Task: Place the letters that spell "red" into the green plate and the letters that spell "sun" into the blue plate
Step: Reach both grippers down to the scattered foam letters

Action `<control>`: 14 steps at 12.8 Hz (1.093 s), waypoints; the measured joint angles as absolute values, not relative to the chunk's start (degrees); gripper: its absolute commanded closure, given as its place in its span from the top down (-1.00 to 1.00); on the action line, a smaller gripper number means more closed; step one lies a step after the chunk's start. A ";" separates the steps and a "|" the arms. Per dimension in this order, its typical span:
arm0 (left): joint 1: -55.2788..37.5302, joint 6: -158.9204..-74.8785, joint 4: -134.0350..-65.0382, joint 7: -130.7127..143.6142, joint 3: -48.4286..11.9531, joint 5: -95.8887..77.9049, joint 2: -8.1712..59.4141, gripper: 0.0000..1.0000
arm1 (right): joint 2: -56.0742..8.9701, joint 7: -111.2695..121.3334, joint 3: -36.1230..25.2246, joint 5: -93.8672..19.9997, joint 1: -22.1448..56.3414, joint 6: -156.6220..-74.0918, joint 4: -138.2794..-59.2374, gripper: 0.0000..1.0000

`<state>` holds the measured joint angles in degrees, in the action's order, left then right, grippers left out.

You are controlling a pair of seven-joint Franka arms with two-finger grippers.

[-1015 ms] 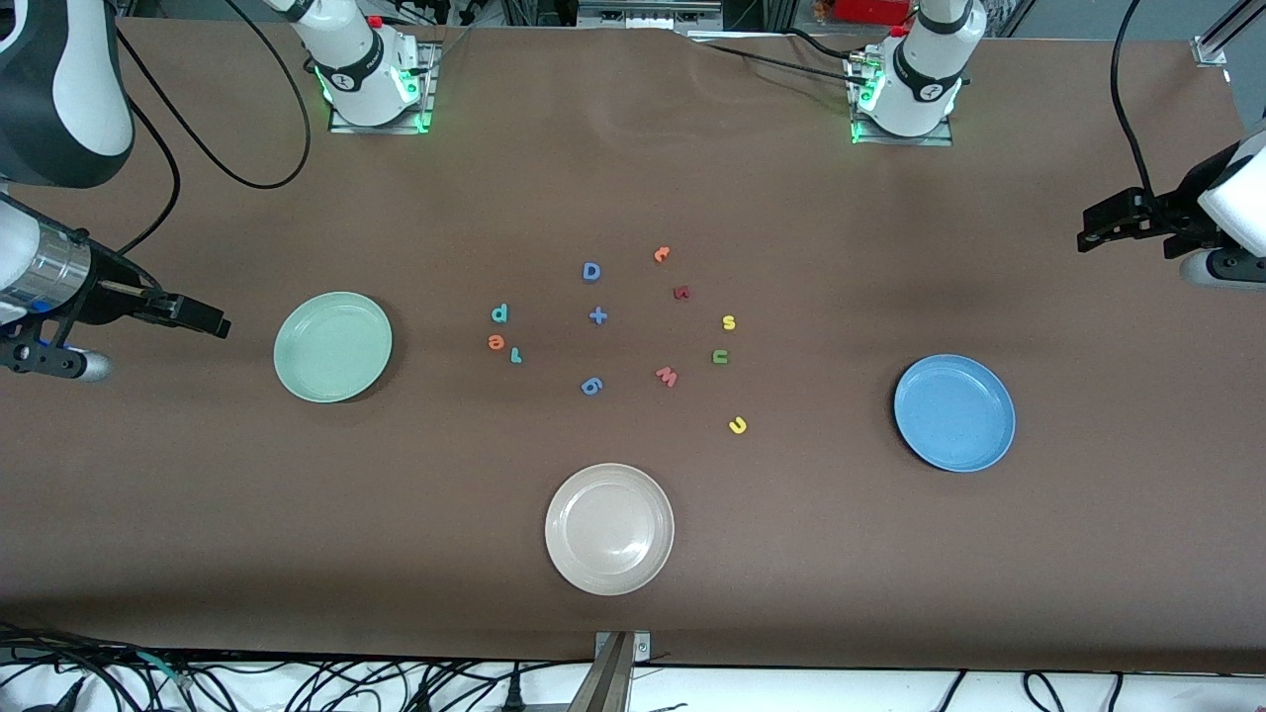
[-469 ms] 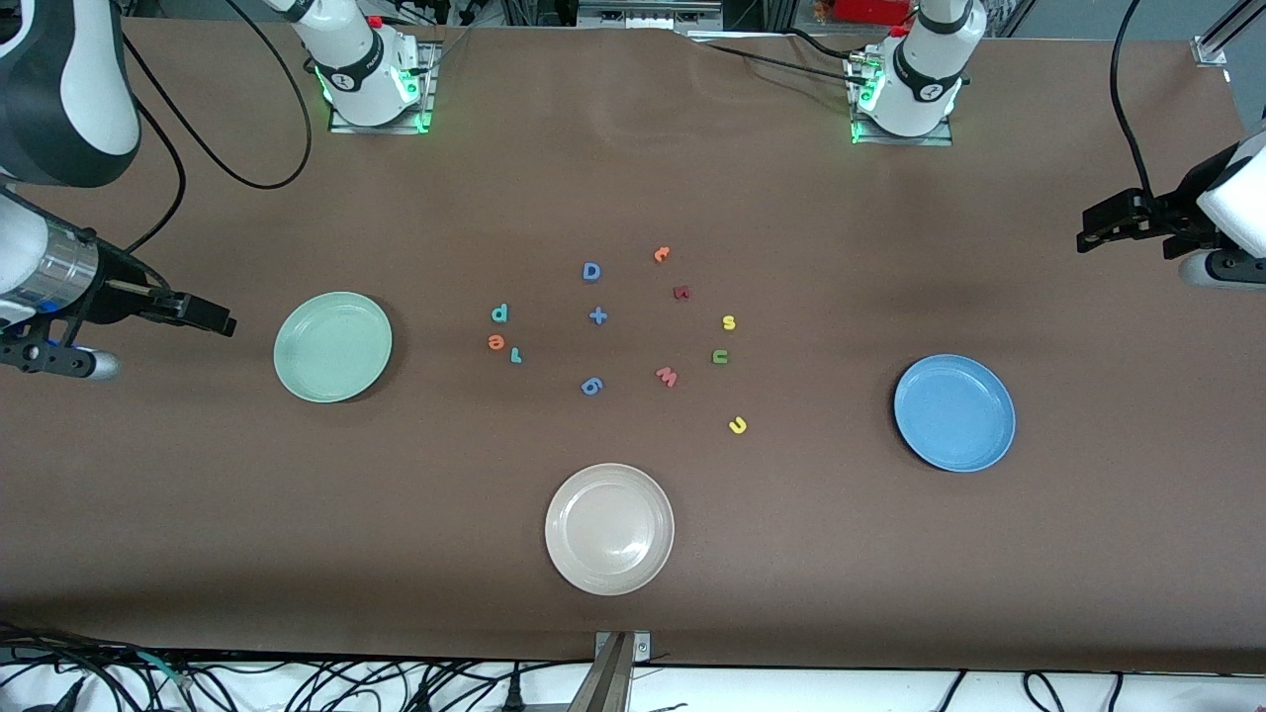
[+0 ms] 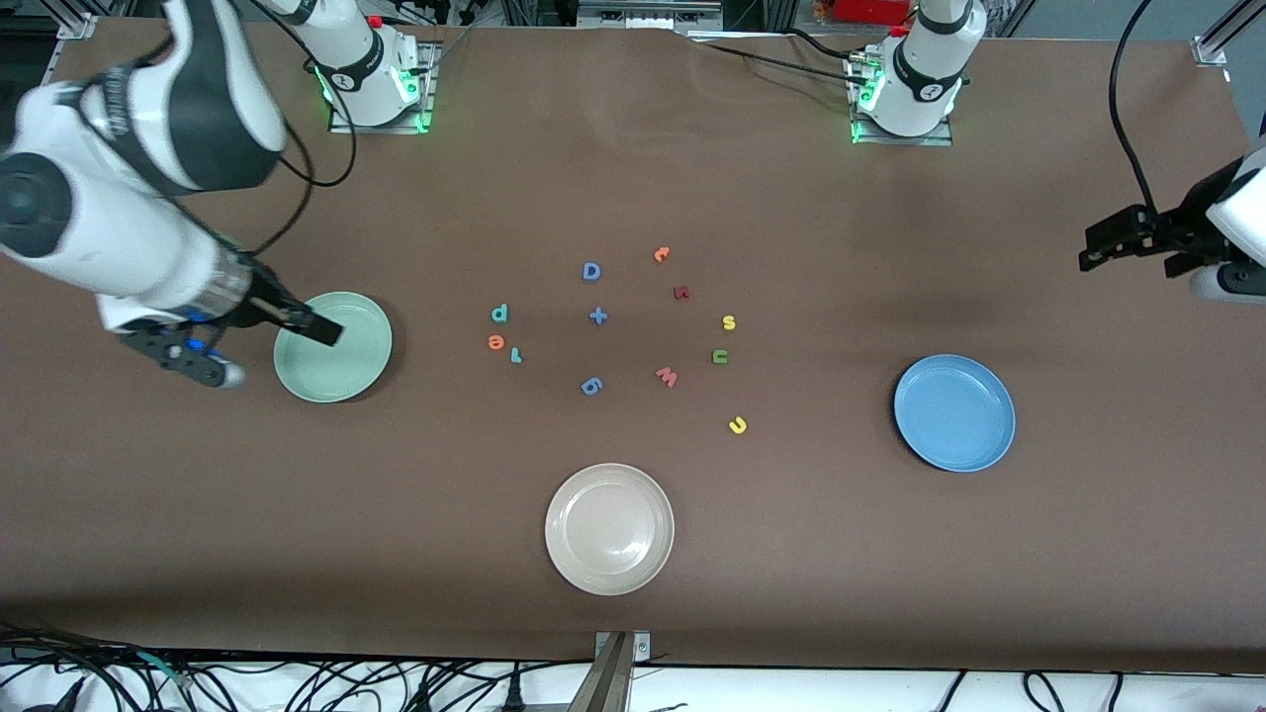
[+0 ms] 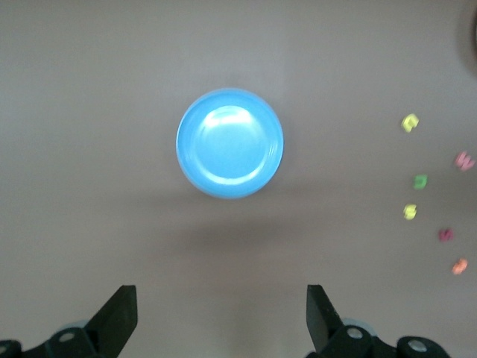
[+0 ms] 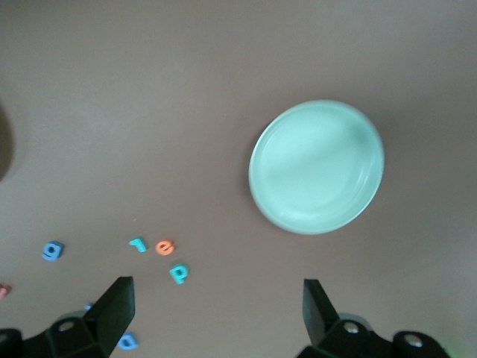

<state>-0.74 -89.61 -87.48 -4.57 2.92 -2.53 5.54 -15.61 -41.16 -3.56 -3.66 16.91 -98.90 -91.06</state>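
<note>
The teal "d" (image 3: 499, 313), orange "e" (image 3: 496, 342) and teal "r" (image 3: 515, 355) lie together, between the green plate (image 3: 346, 374) and the other letters. The yellow "s" (image 3: 729, 321), green "u" (image 3: 720, 357) and yellow "n" (image 3: 737, 425) lie toward the blue plate (image 3: 954, 412). Both plates hold nothing. My right gripper (image 3: 318, 331) hangs open over the green plate's rim, and its wrist view shows the green plate (image 5: 317, 167) and the "d" (image 5: 179, 273). My left gripper (image 3: 1093, 252) hangs open over bare table at the left arm's end, with the blue plate (image 4: 229, 143) in its wrist view.
A beige plate (image 3: 609, 529) sits nearest the front camera. Other letters lie mid-table: blue "D" (image 3: 591, 271), blue plus (image 3: 597, 315), blue "6" (image 3: 591, 386), red "w" (image 3: 667, 376), a dark red letter (image 3: 680, 293) and an orange one (image 3: 662, 254).
My right arm has swung in from the table's end and its gripper now hangs over the green plate. My left gripper has shifted slightly. No letter has moved.
</note>
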 measured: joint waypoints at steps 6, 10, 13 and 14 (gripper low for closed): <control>1.49 -95.44 -86.52 -4.30 3.77 -3.02 19.52 1.00 | -22.49 -52.28 -2.69 -5.80 26.04 -108.21 -94.80 0.99; 0.10 -97.24 -83.74 -4.30 1.11 -7.87 28.32 1.00 | -23.51 -53.76 -0.45 -6.30 27.30 -120.73 -105.81 0.98; -8.20 -103.36 -83.53 6.28 -0.20 -9.63 31.42 1.00 | -23.55 -53.25 0.79 -6.30 27.33 -131.56 -115.51 0.98; -11.42 -106.61 -83.49 13.00 -0.27 -9.64 32.94 1.00 | -23.54 -52.05 1.66 -6.24 27.36 -134.57 -118.14 0.98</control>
